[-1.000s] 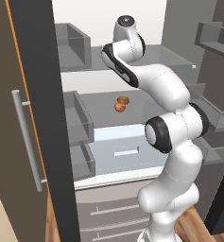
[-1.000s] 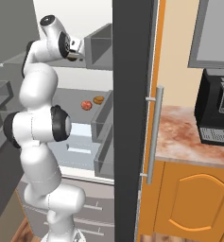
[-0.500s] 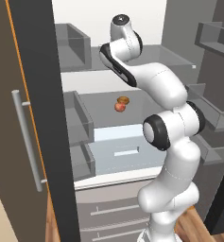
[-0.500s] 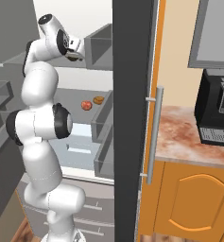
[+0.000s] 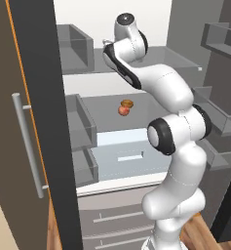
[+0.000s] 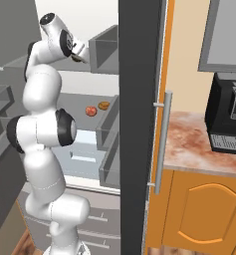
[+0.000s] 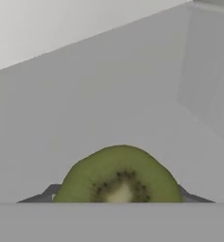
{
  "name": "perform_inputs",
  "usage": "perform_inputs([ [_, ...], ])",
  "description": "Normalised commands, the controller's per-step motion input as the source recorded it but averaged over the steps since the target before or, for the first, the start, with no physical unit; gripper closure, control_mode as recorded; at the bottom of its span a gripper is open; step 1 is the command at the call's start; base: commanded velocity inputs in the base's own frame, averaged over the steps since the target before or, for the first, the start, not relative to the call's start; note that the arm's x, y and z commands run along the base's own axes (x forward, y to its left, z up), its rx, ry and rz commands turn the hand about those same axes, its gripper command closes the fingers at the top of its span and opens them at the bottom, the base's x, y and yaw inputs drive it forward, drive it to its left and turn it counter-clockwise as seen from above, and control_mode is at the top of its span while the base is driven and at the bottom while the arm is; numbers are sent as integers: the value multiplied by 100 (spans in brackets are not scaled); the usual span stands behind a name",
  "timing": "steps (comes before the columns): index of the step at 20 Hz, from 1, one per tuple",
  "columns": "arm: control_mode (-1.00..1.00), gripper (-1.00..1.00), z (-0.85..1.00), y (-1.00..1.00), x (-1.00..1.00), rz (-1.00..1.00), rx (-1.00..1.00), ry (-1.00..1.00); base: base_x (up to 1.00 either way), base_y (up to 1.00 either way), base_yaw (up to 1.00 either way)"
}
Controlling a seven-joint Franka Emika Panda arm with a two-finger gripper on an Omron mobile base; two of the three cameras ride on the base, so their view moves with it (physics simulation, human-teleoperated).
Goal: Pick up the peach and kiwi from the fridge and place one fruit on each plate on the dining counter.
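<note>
The hand (image 7: 118, 201) was up on the fridge's (image 5: 136, 63) top shelf, apparently clamped on the kiwi (image 7: 119, 177). The peach (image 5: 123, 111) sat a shelf lower; no fruit had reached a plate.

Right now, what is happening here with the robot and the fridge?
The arm reaches into the open fridge, up at its top shelf. Its pincer is shut on the kiwi, which shows its green cut face in the hand view. The peach lies on the shelf below, beside a flat orange-brown item. No fruit has left the fridge yet.
</note>
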Motion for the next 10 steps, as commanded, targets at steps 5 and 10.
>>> perform_inputs([
  [5, -100, 100, 57, 5, -22, -14, 1, -10, 0, 0, 0],
  [10, -100, 100, 78, -40, -90, -6, -4, 26, 0, 0, 0],
])
